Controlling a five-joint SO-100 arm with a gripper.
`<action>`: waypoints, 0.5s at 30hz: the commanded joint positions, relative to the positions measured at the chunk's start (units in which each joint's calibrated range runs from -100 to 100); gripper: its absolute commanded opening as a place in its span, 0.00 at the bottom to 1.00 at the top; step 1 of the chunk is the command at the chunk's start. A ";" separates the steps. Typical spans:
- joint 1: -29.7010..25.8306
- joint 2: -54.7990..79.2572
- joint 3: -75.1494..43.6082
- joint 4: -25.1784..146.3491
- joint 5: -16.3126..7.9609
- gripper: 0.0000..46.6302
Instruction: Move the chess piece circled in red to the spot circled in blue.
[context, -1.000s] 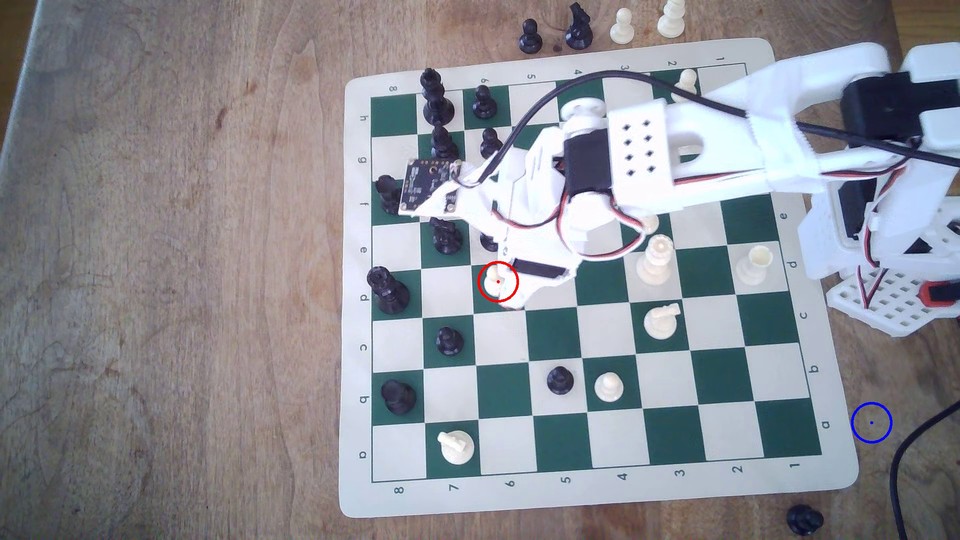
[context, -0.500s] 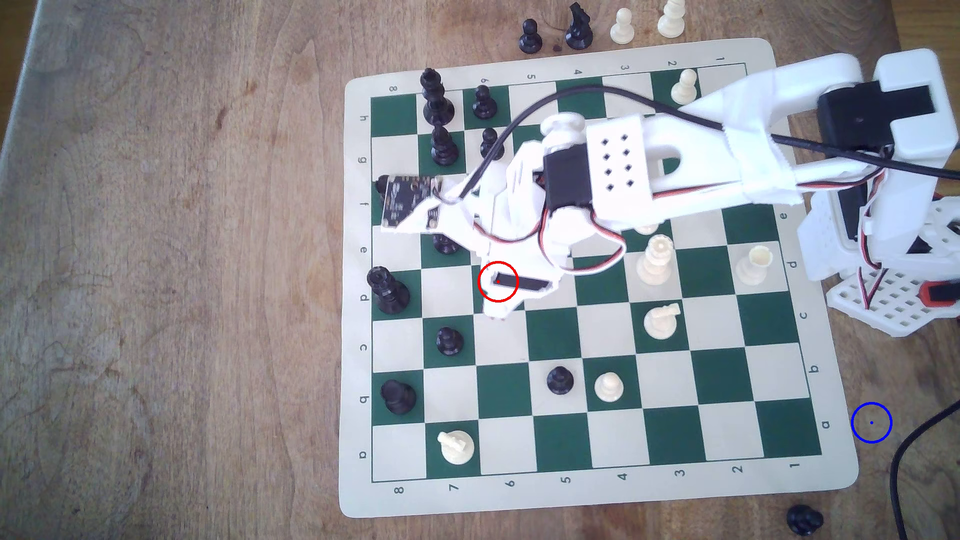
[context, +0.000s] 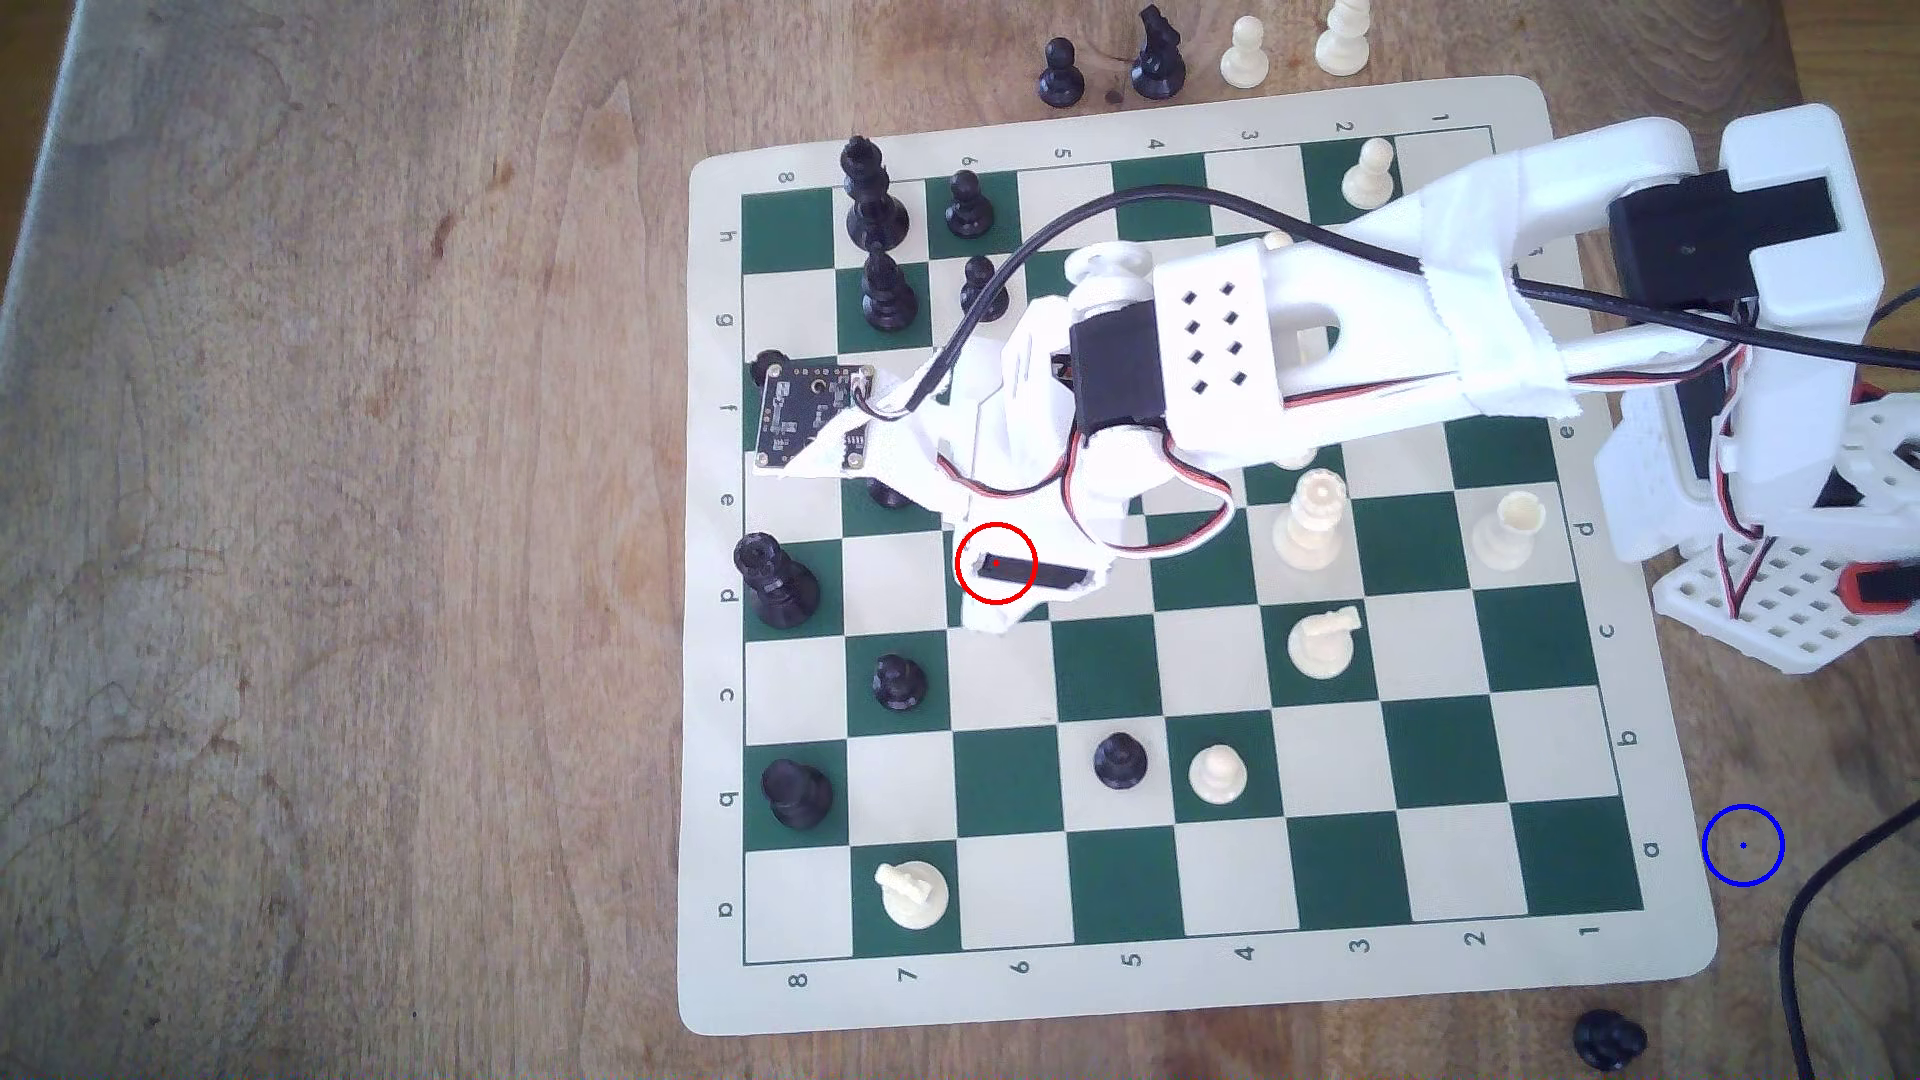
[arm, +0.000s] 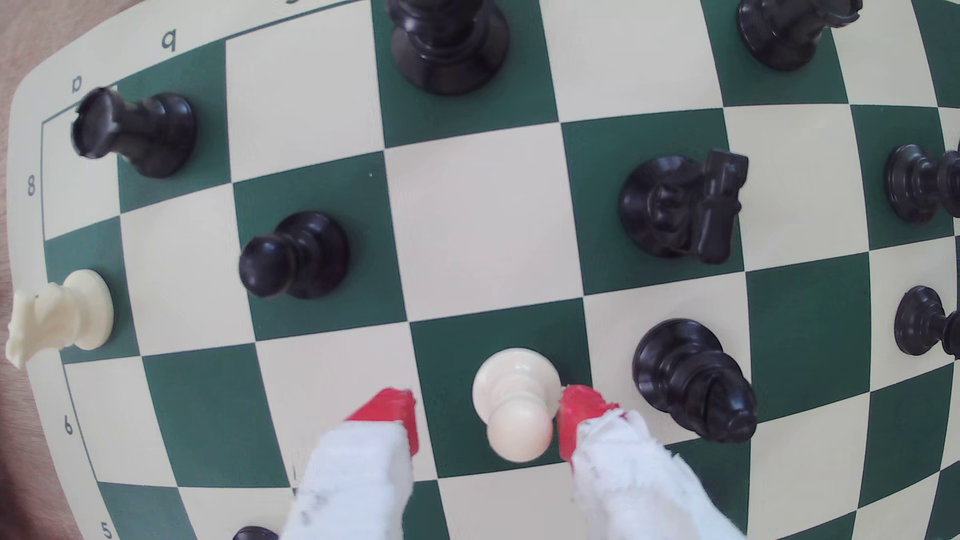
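In the wrist view the cream-white pawn (arm: 517, 405) stands upright on a green square, between the two red-tipped fingers of my gripper (arm: 488, 415). The jaws are open: one red fingertip (arm: 576, 415) sits right against the pawn's head, while the other (arm: 392, 415) is a clear gap away. In the exterior view the gripper (context: 1003, 602) hangs over the red ring (context: 958, 566) and hides the pawn beneath it. The blue ring (context: 1742, 845) lies on bare wood just off the chess mat's near right corner, far from the gripper.
A black bishop (arm: 693, 381) stands one square beside the pawn, with a black knight (arm: 680, 207) and a black pawn (arm: 293, 254) further on. A black cable (context: 1808, 914) runs close to the blue ring. A black piece (context: 1605, 1038) lies off the mat below it.
The arm has reached further toward the exterior view's left and lowered. The pawn, visible in the red ring a second ago, is now covered by the gripper.
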 joint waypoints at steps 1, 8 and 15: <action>0.66 -1.01 -4.54 -0.60 0.24 0.23; -0.12 -1.01 -4.18 -0.52 0.34 0.01; -0.83 -7.97 -2.73 1.36 0.49 0.01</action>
